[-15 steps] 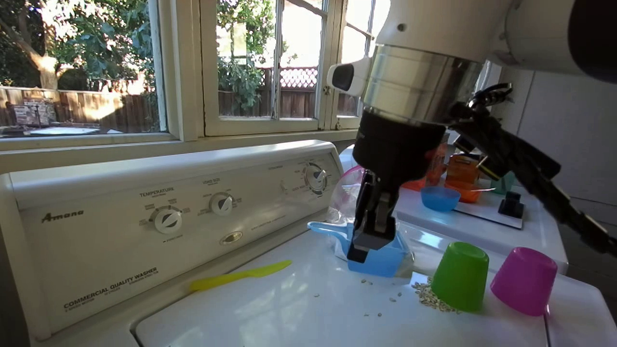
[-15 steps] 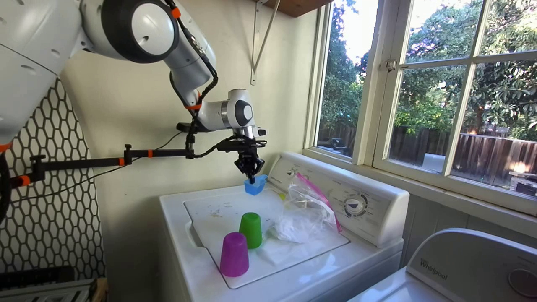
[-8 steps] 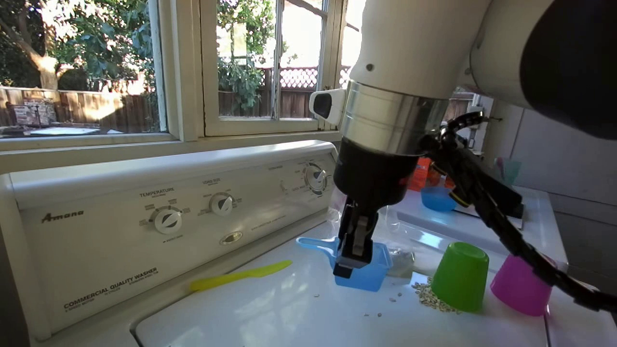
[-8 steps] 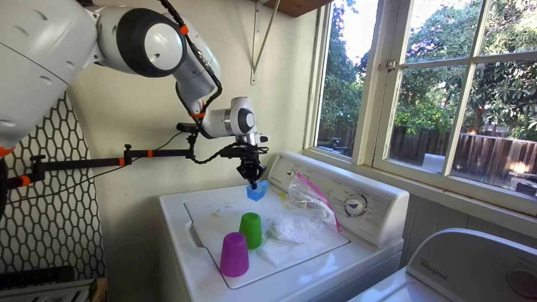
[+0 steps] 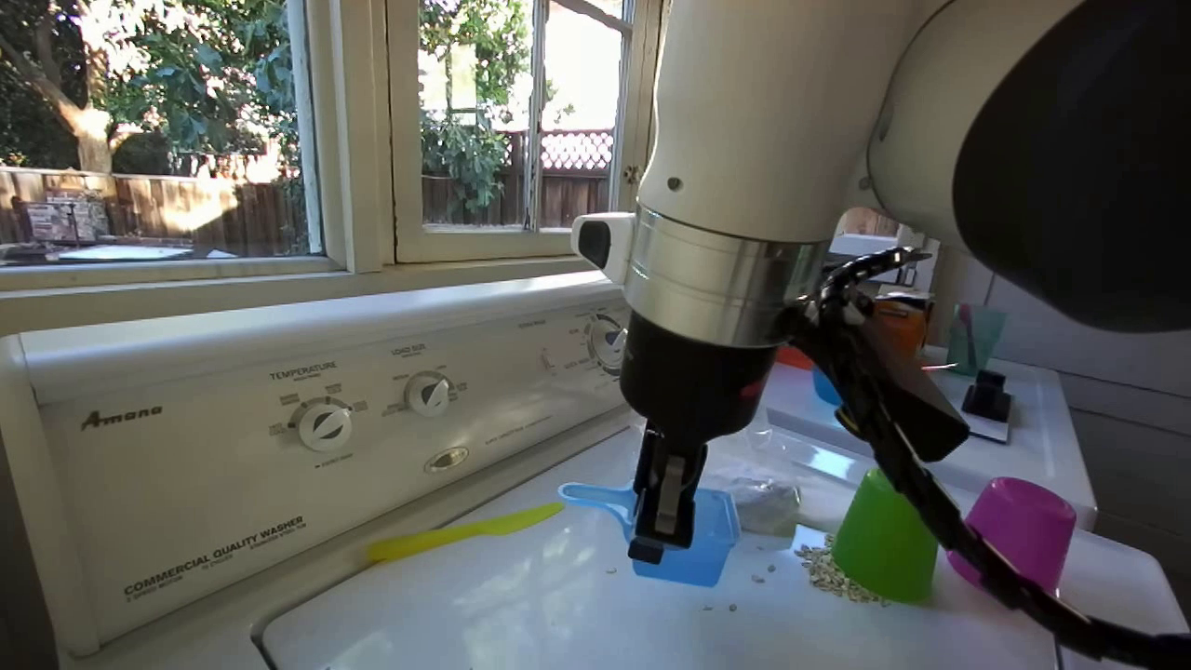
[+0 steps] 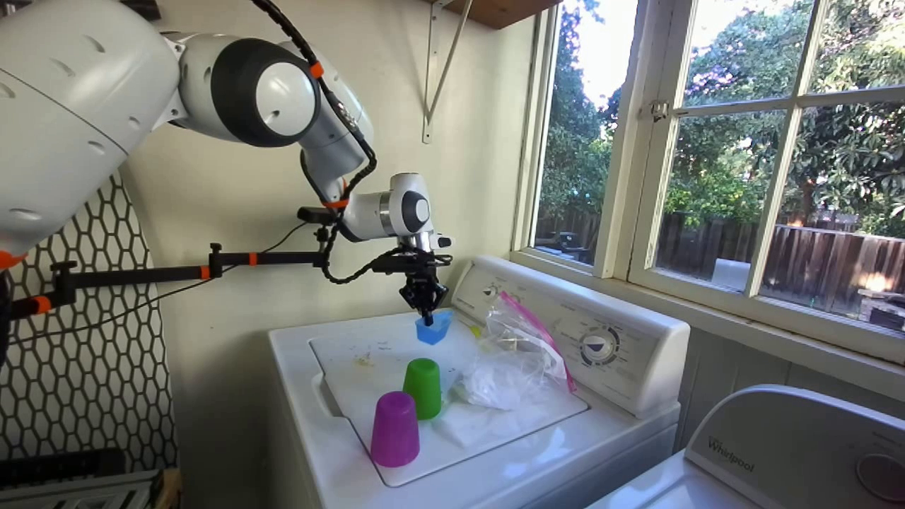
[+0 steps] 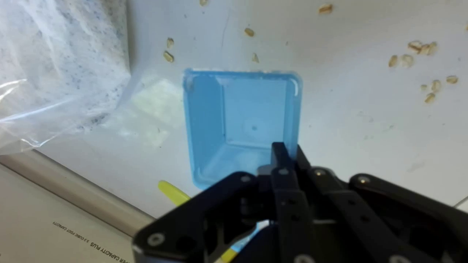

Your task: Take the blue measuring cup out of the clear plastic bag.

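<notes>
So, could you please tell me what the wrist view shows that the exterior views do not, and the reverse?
Only the wrist view shows the inside bottom of the blue cup, the gripper with a finger on each side of the cup's wall, and blue flecks inside the clear bag.

Only the exterior views show the green cup, the pink cup, the dials and the windows.

All share the blue cup, the gripper, the clear bag, the yellow knife and scattered grains on the washer.
</notes>
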You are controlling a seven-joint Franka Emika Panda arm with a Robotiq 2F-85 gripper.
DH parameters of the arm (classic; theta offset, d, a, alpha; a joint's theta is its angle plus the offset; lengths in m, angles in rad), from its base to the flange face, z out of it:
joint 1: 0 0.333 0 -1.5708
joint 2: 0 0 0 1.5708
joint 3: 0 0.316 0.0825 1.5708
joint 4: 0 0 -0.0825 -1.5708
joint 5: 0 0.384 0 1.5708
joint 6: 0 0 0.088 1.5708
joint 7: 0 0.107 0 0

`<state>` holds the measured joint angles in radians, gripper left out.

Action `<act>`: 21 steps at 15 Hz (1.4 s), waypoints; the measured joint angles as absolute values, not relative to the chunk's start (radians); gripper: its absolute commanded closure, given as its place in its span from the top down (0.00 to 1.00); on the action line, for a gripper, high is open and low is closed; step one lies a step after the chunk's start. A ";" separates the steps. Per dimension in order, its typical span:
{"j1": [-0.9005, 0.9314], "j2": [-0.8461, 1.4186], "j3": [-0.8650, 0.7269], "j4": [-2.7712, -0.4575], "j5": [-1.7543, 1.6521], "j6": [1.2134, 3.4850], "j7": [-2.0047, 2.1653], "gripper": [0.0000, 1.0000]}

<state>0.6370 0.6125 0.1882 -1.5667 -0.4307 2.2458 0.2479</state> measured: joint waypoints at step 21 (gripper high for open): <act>0.673 0.705 0.168 -1.490 -0.427 2.246 0.248 0.61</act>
